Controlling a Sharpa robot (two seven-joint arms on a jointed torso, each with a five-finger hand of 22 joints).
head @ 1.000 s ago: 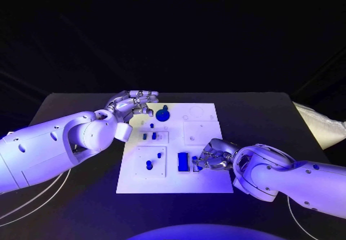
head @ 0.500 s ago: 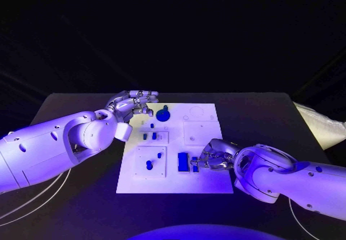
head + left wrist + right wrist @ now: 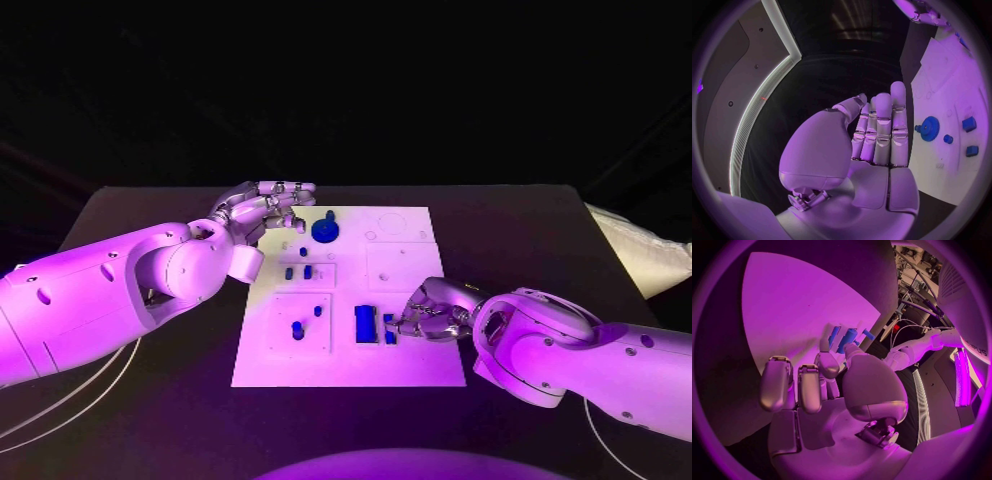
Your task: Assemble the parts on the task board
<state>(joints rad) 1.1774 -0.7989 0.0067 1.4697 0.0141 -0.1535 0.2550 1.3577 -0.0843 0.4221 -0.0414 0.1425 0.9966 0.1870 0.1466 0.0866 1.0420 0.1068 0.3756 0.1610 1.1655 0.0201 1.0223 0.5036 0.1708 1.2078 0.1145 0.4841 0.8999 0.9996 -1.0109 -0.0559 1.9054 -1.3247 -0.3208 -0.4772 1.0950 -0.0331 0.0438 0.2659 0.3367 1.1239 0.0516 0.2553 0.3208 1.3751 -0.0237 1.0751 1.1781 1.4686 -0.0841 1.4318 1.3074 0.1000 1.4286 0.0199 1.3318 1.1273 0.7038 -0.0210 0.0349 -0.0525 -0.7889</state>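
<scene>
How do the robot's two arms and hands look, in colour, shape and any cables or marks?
Both arms are white, with smooth, rounded shells and small dark round holes in them. The left arm bulges into a ball-like joint; thin pale cables hang under it. The right arm has similar thick, curved shells. The left hand and the right hand are silver metal, with segmented fingers.

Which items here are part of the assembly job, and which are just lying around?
Job:
- task board
- round blue part at the board's far end
- small blue parts mid-board
- blue parts in the near-left plate
- blue block by the right hand
- small blue part at the right hand's fingers
- left hand, at the board's far-left corner

Lying about:
- pale cloth-like thing at the table's right edge
</scene>
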